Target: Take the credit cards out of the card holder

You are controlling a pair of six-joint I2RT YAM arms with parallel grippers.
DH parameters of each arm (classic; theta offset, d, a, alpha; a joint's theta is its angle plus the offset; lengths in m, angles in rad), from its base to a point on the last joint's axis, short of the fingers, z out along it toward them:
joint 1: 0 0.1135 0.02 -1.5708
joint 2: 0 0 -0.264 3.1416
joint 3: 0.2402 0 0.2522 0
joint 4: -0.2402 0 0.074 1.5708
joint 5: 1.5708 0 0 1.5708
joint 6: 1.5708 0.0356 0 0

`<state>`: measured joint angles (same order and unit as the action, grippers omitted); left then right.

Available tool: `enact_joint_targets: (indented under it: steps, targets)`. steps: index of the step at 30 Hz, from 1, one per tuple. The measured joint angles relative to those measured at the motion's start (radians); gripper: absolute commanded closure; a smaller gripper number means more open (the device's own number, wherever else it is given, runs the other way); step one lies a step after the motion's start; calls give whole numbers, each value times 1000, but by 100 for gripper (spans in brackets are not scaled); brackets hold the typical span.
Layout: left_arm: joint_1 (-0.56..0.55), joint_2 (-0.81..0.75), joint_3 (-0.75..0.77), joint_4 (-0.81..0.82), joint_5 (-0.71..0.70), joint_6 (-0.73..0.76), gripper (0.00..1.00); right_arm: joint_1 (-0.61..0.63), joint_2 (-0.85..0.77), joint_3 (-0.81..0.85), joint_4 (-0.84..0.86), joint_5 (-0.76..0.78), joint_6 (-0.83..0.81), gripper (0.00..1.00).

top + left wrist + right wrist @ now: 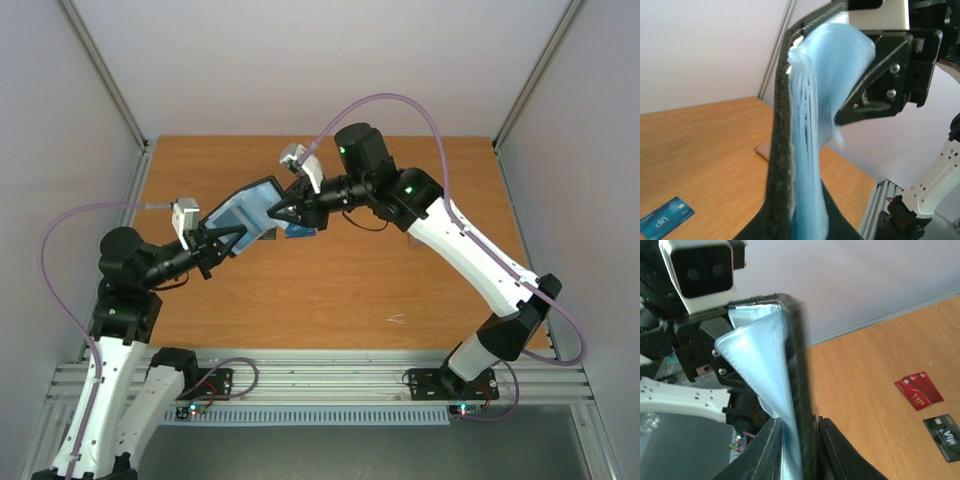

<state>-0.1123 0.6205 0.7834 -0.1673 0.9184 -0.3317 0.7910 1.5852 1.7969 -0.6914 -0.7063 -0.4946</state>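
Filling the bottom of my left wrist view, my left end effector (796, 229) is clamping shut on one edge of the card holder (781, 150). I am holding it up on edge in the air above the table (350, 290). Its black textured cover is facing one way, and its pale blue pockets (810, 125) are bulging open the other way.

My right end effector (799, 442) is straddling the opposite edge of the same holder, one finger on the pocket side and one on the cover side. I cannot tell whether it is pinching the holder or sitting loose around it.

From above, the holder is hanging between my two end effectors over the left part of the table, with its blue inside facing up.

Four credit cards are lying flat on the wood, outside the holder:
- A blue card (666, 220) is showing white lettering that reads as "VIP".
- Two red cards are overlapping, the upper one carrying "VIP" in yellow.
- A black card (942, 436), near the red ones but apart from them, is showing "VIP" in white.
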Motion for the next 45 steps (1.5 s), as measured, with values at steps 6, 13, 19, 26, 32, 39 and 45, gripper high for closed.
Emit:
enact_joint_targets:
  steps: [6,13,19,26,32,39,45]
  targets:
    - [0,4,22,-128,-150,2,100,-146,-17,-34,31,8,123,59]
    - [1,35,67,-327,-394,71,100,-214,-51,-52,-9,182,159,33]
    - [1,52,74,-384,-428,101,100,55,-44,-47,-29,326,17,2]
    - [2,40,69,-323,-231,96,100,102,33,-10,-13,367,-50,1]
    - [2,-17,54,-224,38,113,100,40,43,2,-32,203,-90,2]
    - [2,-39,54,-182,218,156,100,15,25,30,-145,-47,-187,49]
    - [4,-39,54,-142,250,156,65,5,28,66,-209,-237,-200,99]
